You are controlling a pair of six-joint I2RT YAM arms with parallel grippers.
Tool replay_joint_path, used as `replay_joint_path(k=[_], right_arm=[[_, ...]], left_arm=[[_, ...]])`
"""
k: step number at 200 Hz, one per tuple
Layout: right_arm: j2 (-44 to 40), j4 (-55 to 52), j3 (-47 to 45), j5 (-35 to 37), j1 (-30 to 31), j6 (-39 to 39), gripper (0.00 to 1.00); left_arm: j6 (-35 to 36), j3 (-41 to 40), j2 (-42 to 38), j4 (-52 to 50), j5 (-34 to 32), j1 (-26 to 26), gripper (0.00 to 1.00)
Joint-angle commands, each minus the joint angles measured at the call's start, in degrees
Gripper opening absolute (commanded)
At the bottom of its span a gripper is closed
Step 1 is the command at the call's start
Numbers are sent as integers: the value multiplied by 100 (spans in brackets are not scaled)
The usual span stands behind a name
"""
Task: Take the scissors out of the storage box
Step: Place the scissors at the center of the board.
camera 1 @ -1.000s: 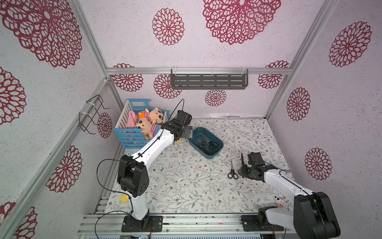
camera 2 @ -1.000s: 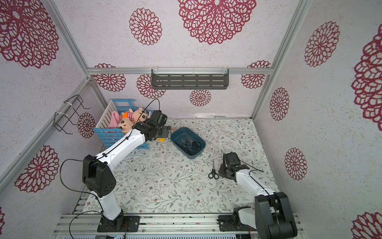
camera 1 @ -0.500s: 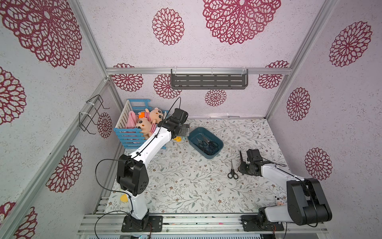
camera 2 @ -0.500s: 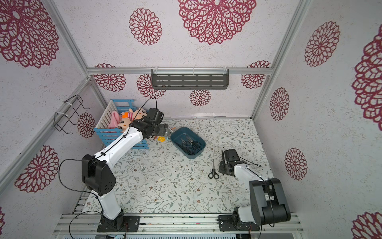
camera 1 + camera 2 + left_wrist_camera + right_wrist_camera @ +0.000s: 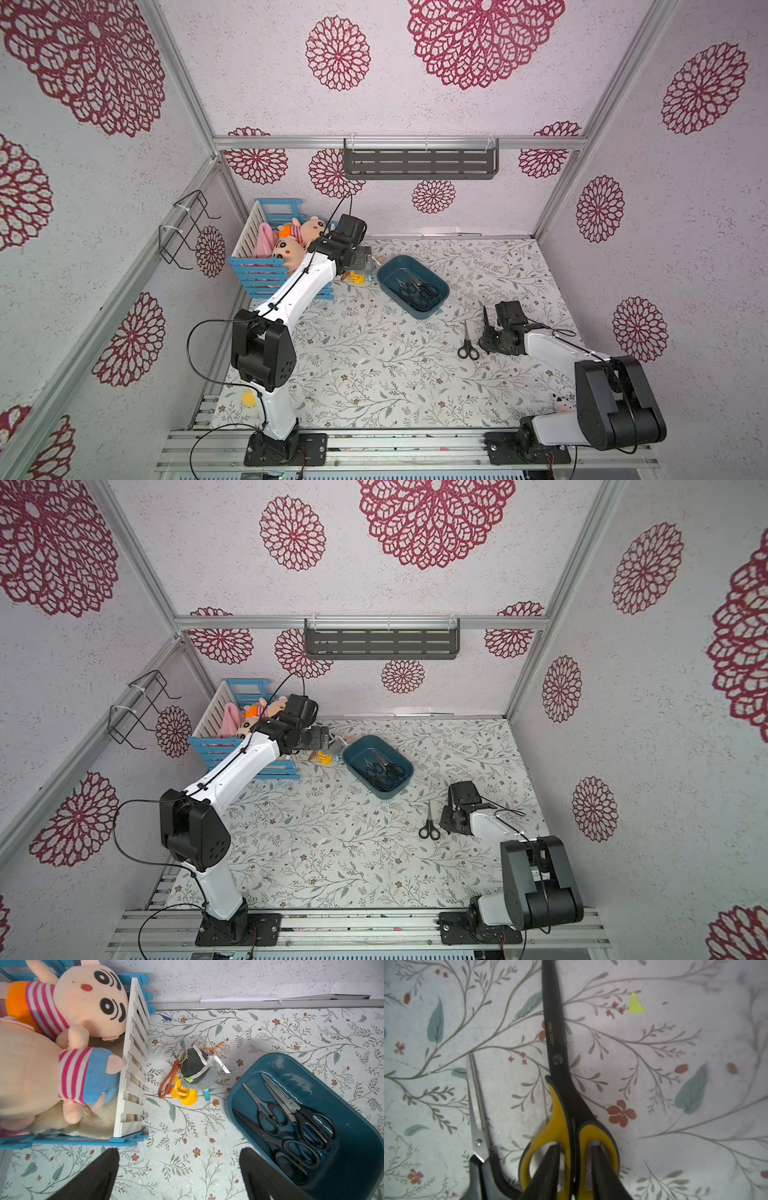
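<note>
The dark teal storage box (image 5: pixel 390 266) (image 5: pixel 356 750) (image 5: pixel 353 1126) stands at the back middle of the table, with several black-handled scissors (image 5: pixel 417 291) (image 5: pixel 380 771) (image 5: pixel 291 1122) in it. My left gripper (image 5: pixel 179 1151) (image 5: pixel 365 259) hangs open just left of the box, nothing between its fingers. A small black-handled pair (image 5: pixel 468 345) (image 5: pixel 429 825) (image 5: pixel 477 1118) lies on the table at the right. Beside it lies the yellow-and-black pair (image 5: pixel 560 1076) (image 5: pixel 485 318). My right gripper (image 5: pixel 574 1148) (image 5: pixel 488 338) has one finger in each handle loop, jaws slightly parted from the shanks.
A blue-and-white slatted crate (image 5: pixel 282 276) (image 5: pixel 133 1059) of plush toys stands at the back left. A small grey plush keychain (image 5: pixel 195 1070) with yellow feet lies between crate and box. A grey shelf (image 5: pixel 419 164) hangs on the back wall, a wire rack (image 5: pixel 183 232) on the left wall.
My right gripper's jaws have parted a little inside the yellow handle loops. The left gripper has drawn back slightly left, away from the box.
</note>
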Motion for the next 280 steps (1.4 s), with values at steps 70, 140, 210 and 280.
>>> replay_joint_path(k=[70,140,210,280], right_arm=[[442,-93,1367,-195,210,-191,34],[998,198,1110,-340,407,-94,18],[688,-145,733,-256,272,10,18],[297,-434,1267,-222,281,-41,19]], left_arm=[[89,142,39,39,100,64,97],[107,286,154,-17,115,90,97],[84,161,152,75,161,156,97],[65,86,110,126,177,155,97]])
